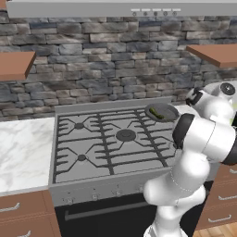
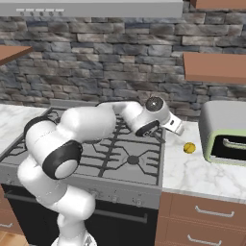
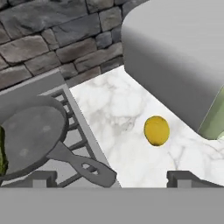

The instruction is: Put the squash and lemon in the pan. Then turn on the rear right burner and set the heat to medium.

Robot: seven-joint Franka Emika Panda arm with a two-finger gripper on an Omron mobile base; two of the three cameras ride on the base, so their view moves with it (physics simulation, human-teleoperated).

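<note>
Wide-open and empty, tool [image 3: 111,178] hovers over the counter [image 3: 118,113]; lemon [image 3: 156,130] lies just ahead, slightly right, pan [image 3: 33,135] with squash [image 3: 2,151] to its left.

Stove with pan at rear right, white arm at the right edge

The pan [image 1: 162,112] sits on the rear right burner of the stove [image 1: 111,139], with the squash [image 1: 156,113] lying inside it — dark green, toward the pan's left side. The larger centre burner [image 1: 125,135] is bare, as are the two left burners. The white arm [image 1: 199,148] rises from the lower right and covers the stove's front right corner. Marble counter [image 1: 23,152] lies left of the stove — wooden drawers [image 1: 23,210] below it, stone wall [image 1: 102,60] behind.
</note>
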